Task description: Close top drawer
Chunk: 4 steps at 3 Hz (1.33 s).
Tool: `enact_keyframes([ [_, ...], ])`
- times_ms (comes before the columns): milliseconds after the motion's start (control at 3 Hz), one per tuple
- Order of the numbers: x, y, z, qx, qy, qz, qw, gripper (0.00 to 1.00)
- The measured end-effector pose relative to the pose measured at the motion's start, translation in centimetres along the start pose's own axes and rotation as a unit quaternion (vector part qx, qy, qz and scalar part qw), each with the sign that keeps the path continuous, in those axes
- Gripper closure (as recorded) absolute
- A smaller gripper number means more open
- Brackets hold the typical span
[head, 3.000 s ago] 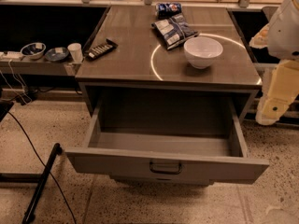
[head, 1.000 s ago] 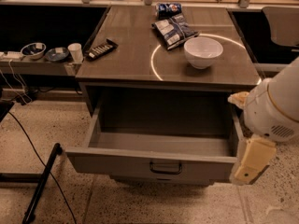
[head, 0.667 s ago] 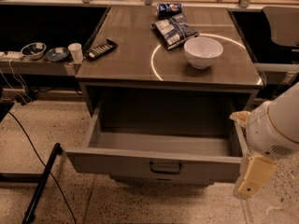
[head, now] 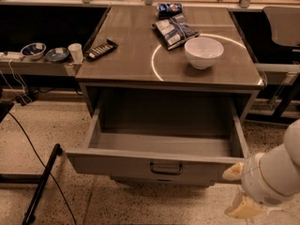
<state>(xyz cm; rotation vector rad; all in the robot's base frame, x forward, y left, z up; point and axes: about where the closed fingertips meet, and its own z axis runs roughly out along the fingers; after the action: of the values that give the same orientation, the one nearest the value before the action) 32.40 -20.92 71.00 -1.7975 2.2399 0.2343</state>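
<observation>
The top drawer [head: 140,165] is pulled far out of the grey cabinet [head: 168,86]. Its deep grey box is empty and its flat front carries a small dark centre pull handle [head: 165,168]. The lower drawers are hidden under it. My arm [head: 274,175] comes in at the bottom right corner. My gripper [head: 238,192] is low, just below the right end of the drawer front, near the floor. Only cream-coloured parts of it show.
On the cabinet top stand a white bowl [head: 203,52], a snack bag, a blue drink can and a black-wrapped snack bar. A low shelf at left holds bowls [head: 33,49] and a cup [head: 75,52]. A black pole [head: 41,184] and cable lie on the floor at left.
My arm has come down from beside the cabinet's right side to below the drawer's right front corner. The drawer has not moved.
</observation>
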Motion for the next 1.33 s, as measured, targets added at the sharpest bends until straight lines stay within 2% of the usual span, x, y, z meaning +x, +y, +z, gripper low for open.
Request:
enact_keyframes([
  [333,0.3,1.8,2.4,0.002,-0.012,-0.026,0.9996,0.66],
  [667,0.4,1.9,2.6,0.003,-0.013,-0.036,0.9993,0.89],
  [1000,-1.3,1.2,4.2,0.013,-0.057,-0.045,0.9972,1.00],
  [1333,-3.4,0.0,6.8,0.043,-0.117,-0.046,0.9912,1.00],
])
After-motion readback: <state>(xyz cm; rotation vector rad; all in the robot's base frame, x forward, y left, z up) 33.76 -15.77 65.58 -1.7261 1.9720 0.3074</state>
